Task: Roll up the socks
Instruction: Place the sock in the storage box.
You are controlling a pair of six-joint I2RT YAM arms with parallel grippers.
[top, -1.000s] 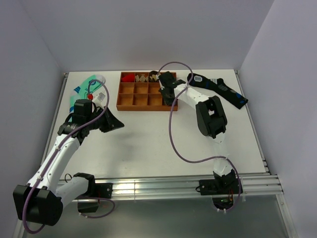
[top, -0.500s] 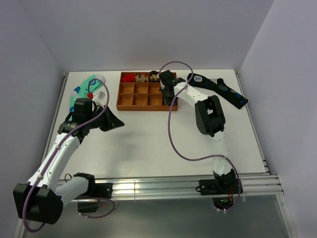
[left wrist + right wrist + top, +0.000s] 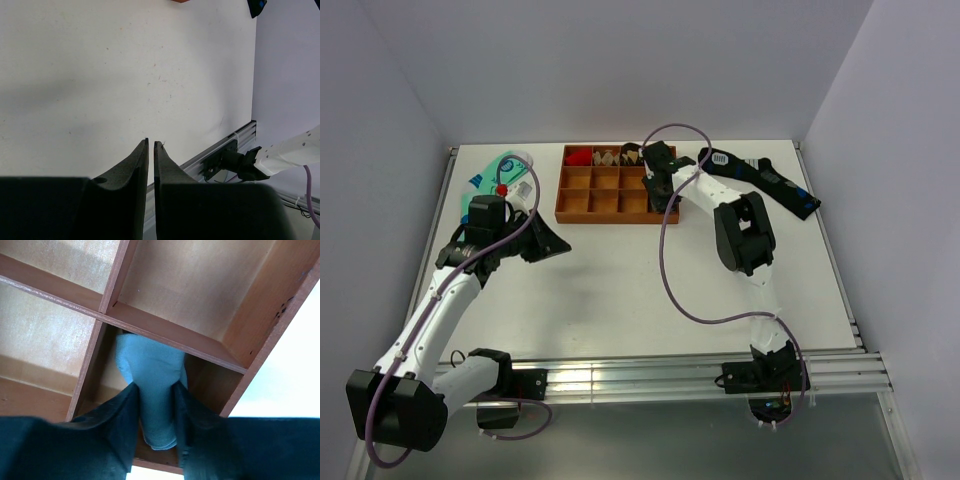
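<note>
Here, on the white table [image 3: 620, 290], the brown wooden compartment tray [image 3: 605, 219] holds the light-grey knit socks [image 3: 150, 365] in a right-edge compartment. My right claw [image 3: 155, 387] grasps them there. My left claw [image 3: 151, 146] hovers over bare table, clenched on nothing.

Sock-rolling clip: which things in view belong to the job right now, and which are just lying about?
In the job: grey socks, gripped by the right gripper, inside a compartment of the wooden tray.
Lying about: mint-green patterned sock; dark navy sock; left gripper, shut, holding nothing.
</note>
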